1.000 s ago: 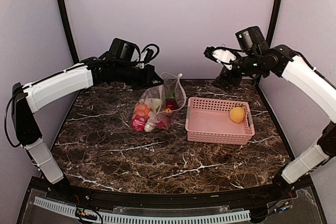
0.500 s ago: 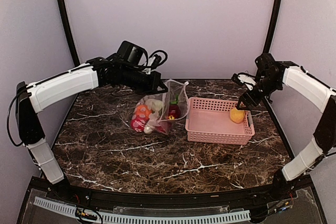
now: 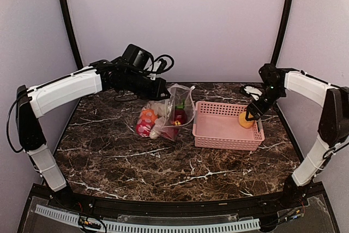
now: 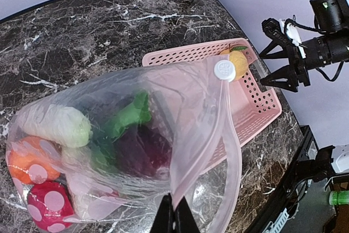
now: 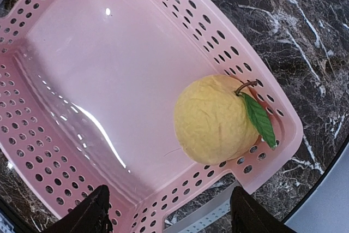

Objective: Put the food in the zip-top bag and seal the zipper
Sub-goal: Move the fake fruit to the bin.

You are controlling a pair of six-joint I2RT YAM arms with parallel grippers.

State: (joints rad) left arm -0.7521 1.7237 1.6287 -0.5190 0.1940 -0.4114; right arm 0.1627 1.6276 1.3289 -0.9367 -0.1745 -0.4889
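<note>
Left hand [image 4: 174, 217] pinches bag [image 4: 163, 107] — right hand [image 5: 172, 214] spread

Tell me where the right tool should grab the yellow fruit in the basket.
Probably the round body of the fruit, across its middle, from straight above. It lies in a corner of the basket, so walls block sideways approaches; keep the right tool off the leaf.

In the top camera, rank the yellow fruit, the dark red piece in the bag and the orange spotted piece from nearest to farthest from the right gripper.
1. Yellow fruit, in the pink basket's right end, just by the right gripper.
2. Dark red piece, in the bag's right side, next to the basket.
3. Orange spotted piece, at the bag's left end.
</note>
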